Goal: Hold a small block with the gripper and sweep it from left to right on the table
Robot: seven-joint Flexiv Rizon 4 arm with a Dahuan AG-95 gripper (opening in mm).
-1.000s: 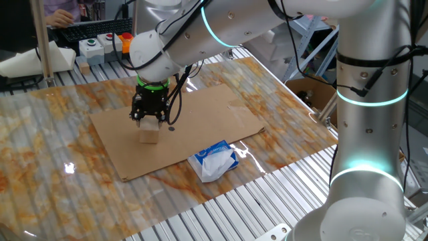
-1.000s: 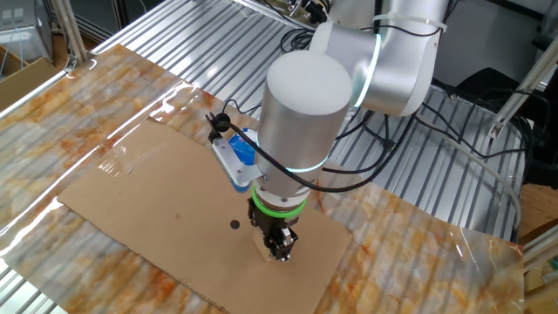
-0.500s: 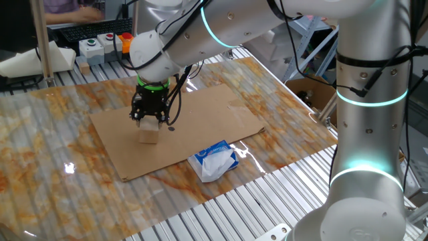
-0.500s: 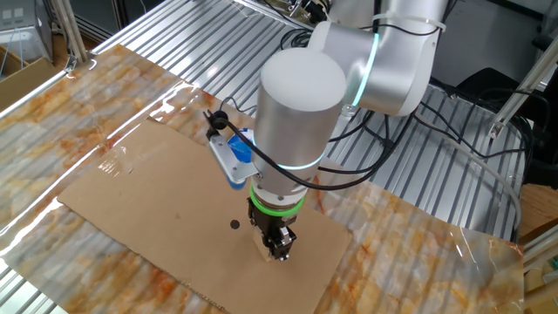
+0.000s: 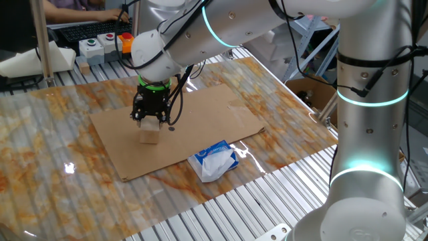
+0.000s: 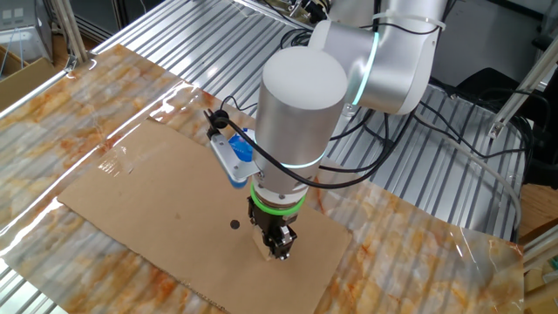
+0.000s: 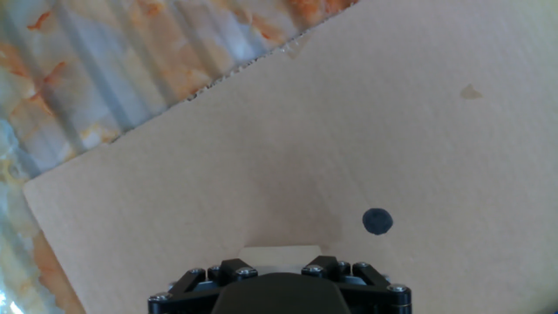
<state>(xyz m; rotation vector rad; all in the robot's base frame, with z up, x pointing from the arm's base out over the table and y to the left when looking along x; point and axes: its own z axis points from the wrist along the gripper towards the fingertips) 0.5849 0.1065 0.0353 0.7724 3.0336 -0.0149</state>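
The small block (image 5: 150, 135), a pale tan wooden cube, rests on a flat brown cardboard sheet (image 5: 207, 110) that lies on the marbled orange-and-white table (image 5: 40, 140). My gripper (image 5: 148, 120), black with a green ring above, stands upright over the block, its fingers closed on the block's top part. In the other fixed view the gripper (image 6: 279, 249) hides most of the block (image 6: 263, 252). In the hand view only the block's pale top edge (image 7: 279, 254) shows between the two black fingers (image 7: 237, 267).
A white-and-blue plastic packet (image 5: 214, 161) lies at the cardboard's near edge, to the right of the block. A small black dot (image 7: 377, 221) marks the cardboard beside the gripper. A button box (image 5: 100, 45) and ribbed rails (image 5: 221, 207) border the table. The arm's white base (image 5: 371, 134) stands at the right.
Almost nothing differs: the gripper and block have shifted only a hair, and the grip looks the same.
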